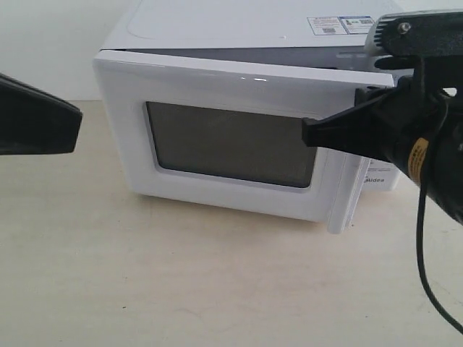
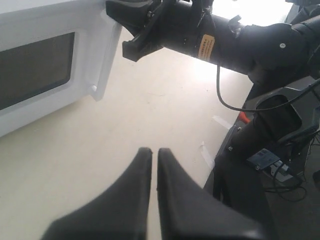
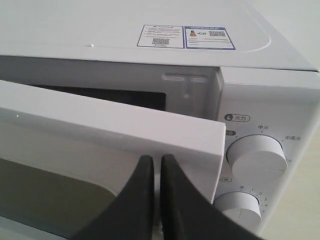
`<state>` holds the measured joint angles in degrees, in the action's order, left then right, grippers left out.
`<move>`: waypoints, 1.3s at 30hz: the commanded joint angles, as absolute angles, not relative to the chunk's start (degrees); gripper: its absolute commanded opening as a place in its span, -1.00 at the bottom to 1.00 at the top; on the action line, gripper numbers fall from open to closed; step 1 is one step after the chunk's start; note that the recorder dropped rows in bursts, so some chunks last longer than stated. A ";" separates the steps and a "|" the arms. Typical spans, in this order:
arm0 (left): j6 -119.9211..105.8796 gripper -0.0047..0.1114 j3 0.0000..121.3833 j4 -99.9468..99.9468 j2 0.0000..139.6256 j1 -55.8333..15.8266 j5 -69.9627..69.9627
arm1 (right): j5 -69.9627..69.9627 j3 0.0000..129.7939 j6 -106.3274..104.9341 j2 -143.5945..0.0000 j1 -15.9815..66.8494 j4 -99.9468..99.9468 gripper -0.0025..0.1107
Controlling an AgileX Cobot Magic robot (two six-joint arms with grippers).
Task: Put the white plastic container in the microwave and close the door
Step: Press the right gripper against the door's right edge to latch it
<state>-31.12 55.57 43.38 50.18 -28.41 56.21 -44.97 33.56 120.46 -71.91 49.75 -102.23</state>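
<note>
The white microwave (image 1: 217, 22) stands at the back of the table, and in the right wrist view (image 3: 100, 25) a dark slit of its cavity shows. Its door (image 1: 231, 83) with the dark mesh window (image 1: 231, 144) stands slightly ajar, swung most of the way towards the body. My right gripper (image 1: 307, 134) is shut and empty, its tips (image 3: 156, 158) against the door's outer face (image 3: 100, 115) near the handle (image 1: 340, 195). My left gripper (image 1: 76, 116) hangs shut and empty left of the microwave, over bare table (image 2: 154, 150). The white plastic container is hidden.
Two round knobs (image 3: 255, 157) (image 3: 240, 207) sit on the control panel beside the door's free edge. Sticker labels (image 3: 185, 37) lie on the oven's top. The beige table (image 1: 217, 282) spreads in front. A cable (image 1: 427, 275) hangs from my right arm.
</note>
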 commanded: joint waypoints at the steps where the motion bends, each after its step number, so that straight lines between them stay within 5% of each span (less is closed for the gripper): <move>1: -30.87 -0.84 55.41 44.38 49.64 -28.63 55.67 | -42.08 33.69 120.08 -73.42 46.51 -99.95 -0.96; 10: -30.87 -0.84 55.41 44.37 49.64 -28.63 55.68 | -37.27 34.67 120.08 -73.84 40.47 -99.95 -0.96; 39: -31.12 -0.84 55.41 44.76 49.64 -28.63 56.31 | -35.31 38.67 120.08 -69.99 40.47 -99.95 -0.96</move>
<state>-31.12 55.57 44.31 50.18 -28.41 56.31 -37.25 38.21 120.41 -72.82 40.47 -98.95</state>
